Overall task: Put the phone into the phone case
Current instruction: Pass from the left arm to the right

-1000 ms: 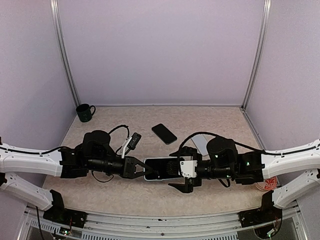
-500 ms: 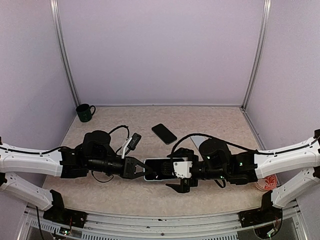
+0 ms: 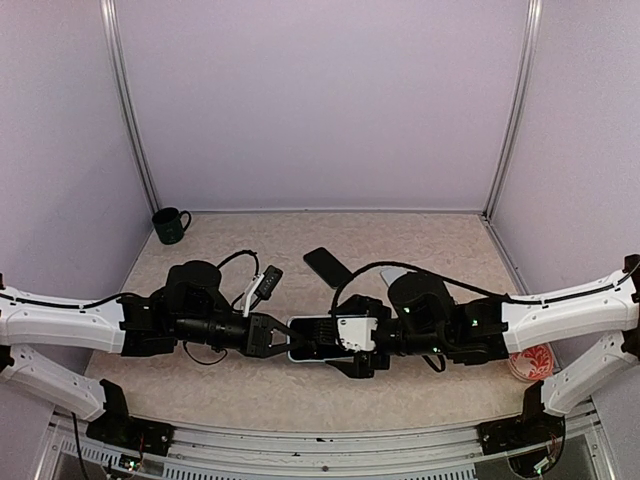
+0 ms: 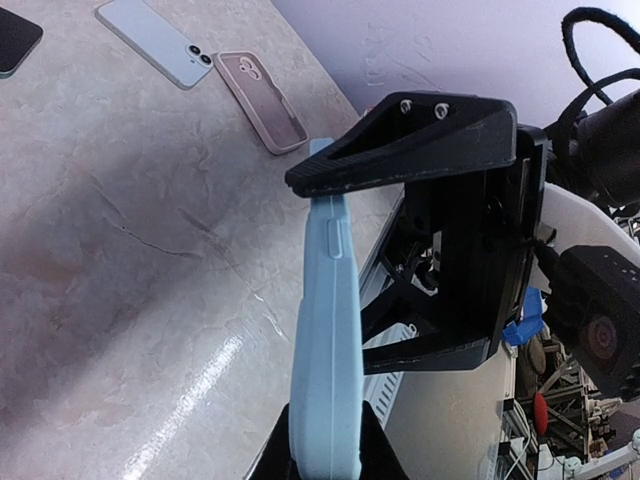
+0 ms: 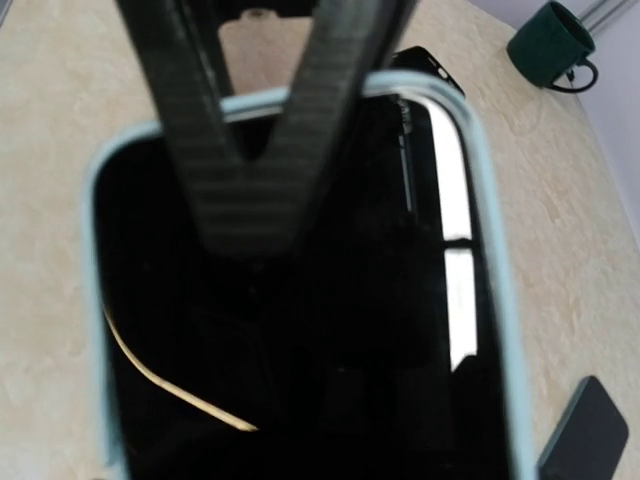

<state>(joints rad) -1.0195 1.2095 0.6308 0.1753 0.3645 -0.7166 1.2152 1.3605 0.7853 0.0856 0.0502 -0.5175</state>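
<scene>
The left gripper [image 3: 292,343] is clamped on the left end of the phone case [image 4: 325,330], one finger on the screen side and one on the back, holding it above the table [image 3: 420,235] at centre, between the two arms. The phone [image 5: 300,300] sits inside this light blue case: in the right wrist view the case rim frames the black screen on three sides. The right gripper [image 3: 352,345] is positioned at the opposite, right end of the phone. Its fingers [image 4: 400,150] stand wide apart on either side of that end, and one of them crosses the far tip of the case. Whether these fingers press on the case cannot be told. A second black phone [image 3: 328,266] lies flat on the table beyond the grippers. A pale blue phone [image 4: 155,42] and a pink case [image 4: 265,100] lie side by side near it. A green mug [image 3: 171,225] stands upright at the far left corner.
</scene>
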